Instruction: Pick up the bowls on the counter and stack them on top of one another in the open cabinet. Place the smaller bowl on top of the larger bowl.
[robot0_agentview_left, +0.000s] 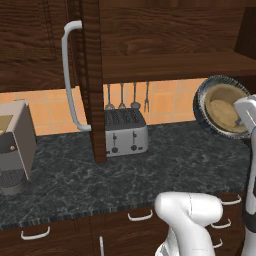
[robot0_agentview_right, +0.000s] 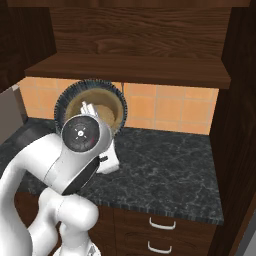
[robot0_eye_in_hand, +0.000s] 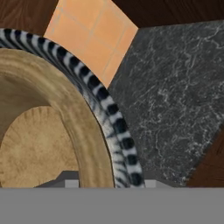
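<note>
From the left base view you get the cabinet door (robot0_agentview_left: 87, 75) standing open edge-on with its long pale handle (robot0_agentview_left: 70, 75), the toaster (robot0_agentview_left: 125, 131) under it and a grey appliance (robot0_agentview_left: 15, 147) at the far left; the right base view gives you little of these, but shows the shelf (robot0_agentview_right: 127, 70) from below and the bare stretch of counter (robot0_agentview_right: 170, 160) to the right. In both, the larger bowl (robot0_agentview_left: 220, 107) is lifted off the counter and tipped on edge, its inside facing you, with the smaller bowl (robot0_agentview_right: 97, 111) seemingly nested inside it, though the arm's wrist covers much of it. The hand view shows the striped rim (robot0_eye_in_hand: 109, 113) close around the tan wall (robot0_eye_in_hand: 65, 113). The gripper (robot0_eye_in_hand: 107, 183) sits at that rim; its fingers are pinching it. The bowl hangs below the shelf's front edge, well clear of the toaster.
</note>
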